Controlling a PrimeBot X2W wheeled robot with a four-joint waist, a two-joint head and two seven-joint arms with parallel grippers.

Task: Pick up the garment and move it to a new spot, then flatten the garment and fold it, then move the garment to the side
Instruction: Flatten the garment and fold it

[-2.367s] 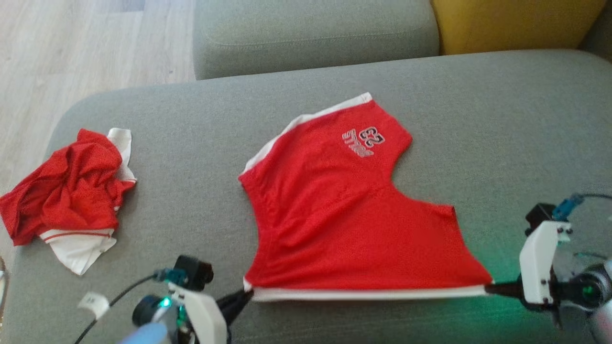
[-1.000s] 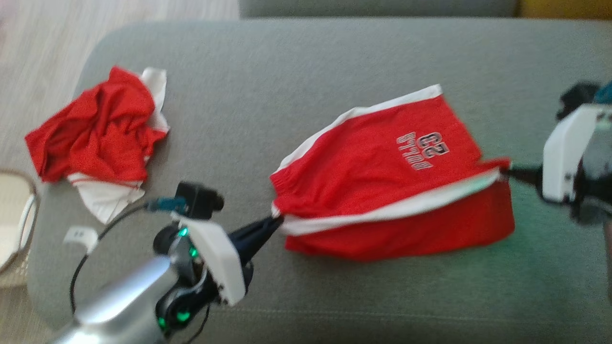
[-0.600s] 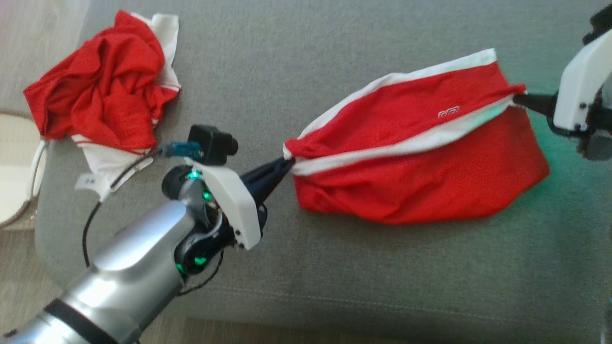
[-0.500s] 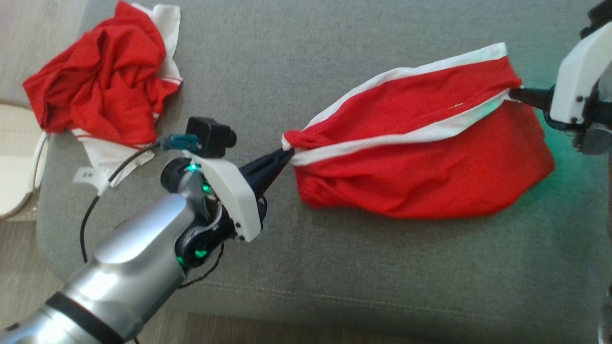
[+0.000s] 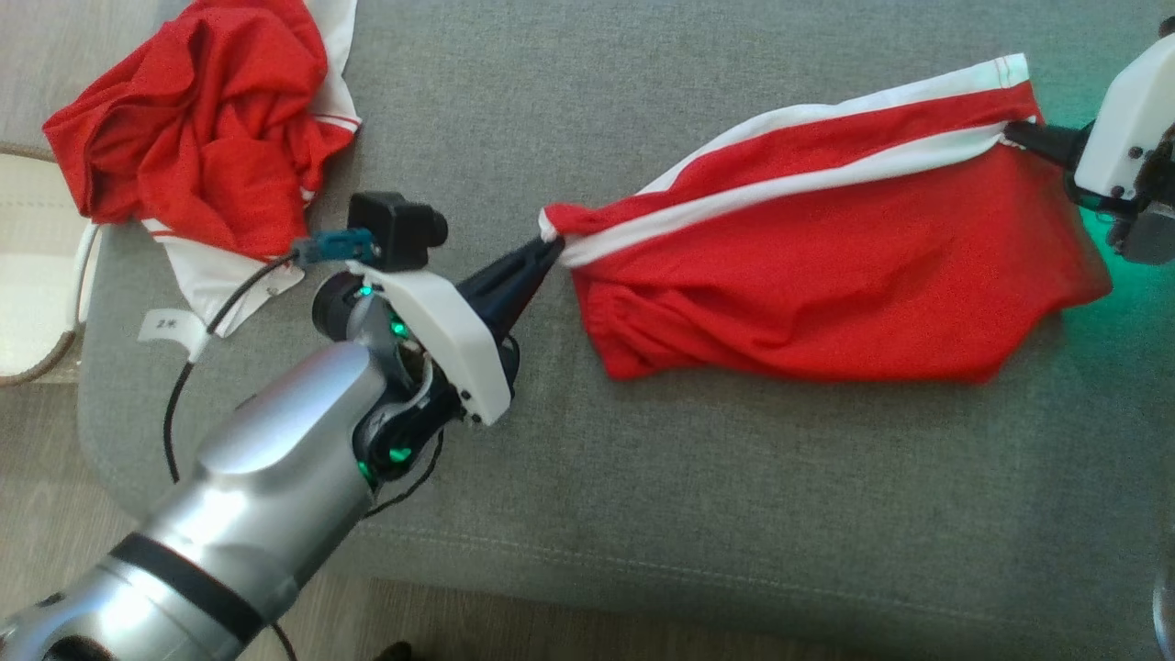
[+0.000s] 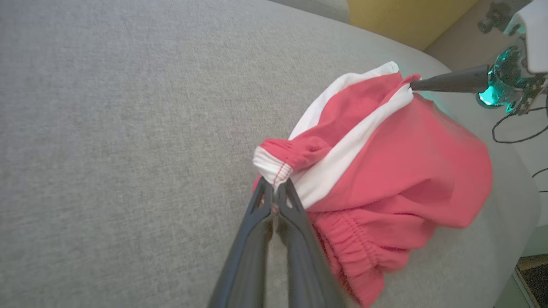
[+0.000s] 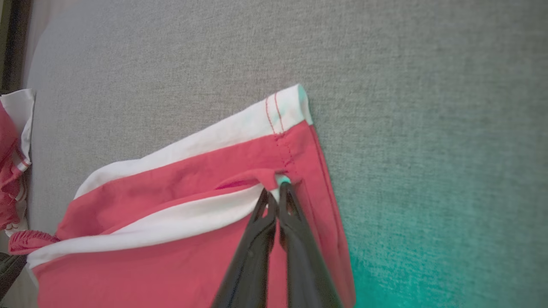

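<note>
The garment is a pair of red shorts [image 5: 826,275] with white side stripes, folded over itself on the grey sofa cushion [image 5: 734,514]. My left gripper [image 5: 548,246] is shut on the elastic waistband corner at the shorts' left end [image 6: 274,171]. At the far right my right gripper [image 5: 1017,134] is shut on the white-striped hem corner [image 7: 280,182]. The striped edge is stretched between the two grippers, lifted slightly above the red layer [image 6: 419,171] that sags beneath it.
A second crumpled red and white garment [image 5: 197,119] lies at the cushion's left end, beside my left wrist. A pale basket rim [image 5: 37,266] stands off the left edge. A yellow cushion [image 6: 406,17] sits beyond the sofa. The cushion's front edge runs along the bottom.
Both grippers carried the striped edge up and away over the shorts, folding them in half and hiding the printed number. The head camera tilted down and left, shifting the whole picture.
</note>
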